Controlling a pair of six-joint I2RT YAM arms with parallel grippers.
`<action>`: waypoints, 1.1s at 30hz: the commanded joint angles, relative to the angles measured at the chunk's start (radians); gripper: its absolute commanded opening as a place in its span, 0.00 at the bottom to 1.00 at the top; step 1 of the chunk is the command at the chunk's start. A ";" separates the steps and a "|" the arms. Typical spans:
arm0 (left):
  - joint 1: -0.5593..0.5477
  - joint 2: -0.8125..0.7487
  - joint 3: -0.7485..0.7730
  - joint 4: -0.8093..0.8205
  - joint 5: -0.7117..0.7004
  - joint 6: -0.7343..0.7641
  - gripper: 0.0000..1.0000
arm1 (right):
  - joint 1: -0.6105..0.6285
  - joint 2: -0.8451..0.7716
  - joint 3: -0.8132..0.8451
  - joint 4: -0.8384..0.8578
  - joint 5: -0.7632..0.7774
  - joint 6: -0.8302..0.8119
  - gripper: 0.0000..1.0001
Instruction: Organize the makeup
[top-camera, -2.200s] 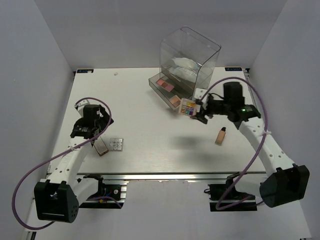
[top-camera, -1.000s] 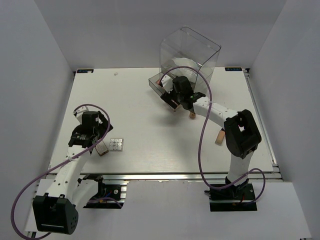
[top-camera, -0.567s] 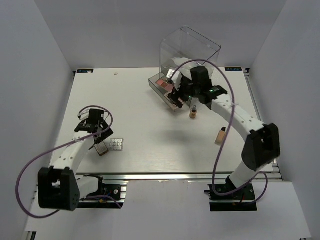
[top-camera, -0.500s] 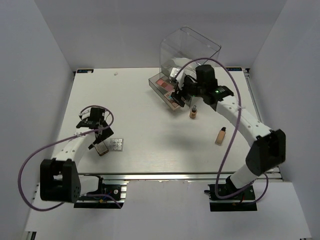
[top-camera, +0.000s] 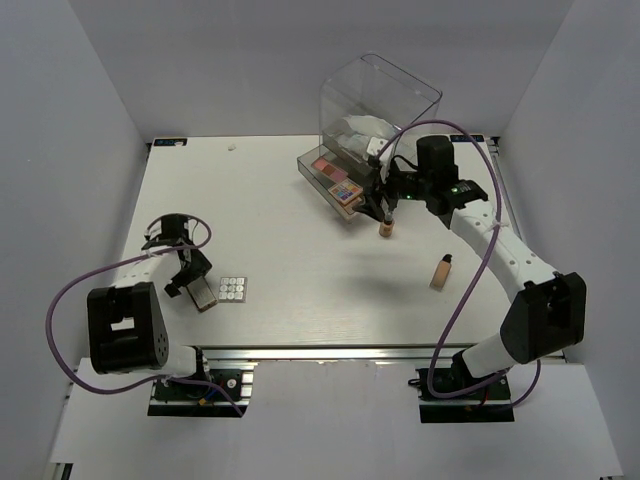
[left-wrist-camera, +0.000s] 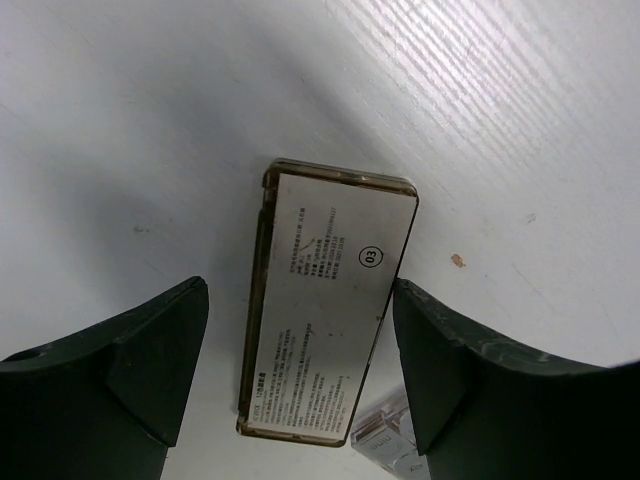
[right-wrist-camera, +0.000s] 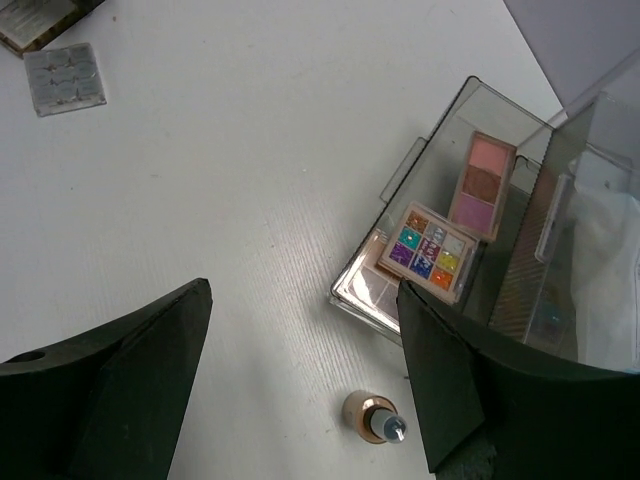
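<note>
Left fingers (left-wrist-camera: 120, 370): spread wide, nothing gripped. In the wrist view we see them straddling one flat labelled case (left-wrist-camera: 325, 300), which lies label-up on the surface (top-camera: 290, 260). We can't tell whether they touch it.

Just right of the case: one white grid palette (top-camera: 233, 289), with its corner right at the case's edge.

Back right: one clear box (top-camera: 385, 100) with one grey drawer (right-wrist-camera: 405, 170) pulled out.
- The drawer holds two palettes side by side: one pink three-pan palette (right-wrist-camera: 480, 180) and one multicolour palette (right-wrist-camera: 432, 250).
- It also holds one peach palette (right-wrist-camera: 368, 285), partly covered by the multicolour one.
- White packets (top-camera: 358, 135) sit inside the box; we can't count them.

Right fingers (right-wrist-camera: 110, 370): wide open, empty, hanging over the surface by the drawer front.

Two foundation bottles:
- One upright bottle (top-camera: 385, 226) stands just in front of the drawer, below the right fingers.
- One lying bottle (top-camera: 441, 271) is on its side further right and nearer us, well apart from the first.
</note>
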 joint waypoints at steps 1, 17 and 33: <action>0.006 0.014 -0.037 0.089 0.076 0.018 0.83 | -0.033 -0.012 0.007 0.042 -0.059 0.056 0.80; 0.006 0.053 -0.078 0.128 0.077 0.006 0.24 | -0.044 -0.054 -0.016 0.077 -0.096 0.113 0.80; -0.219 -0.082 0.224 0.350 0.505 -0.295 0.06 | -0.110 -0.155 -0.141 0.272 -0.009 0.360 0.24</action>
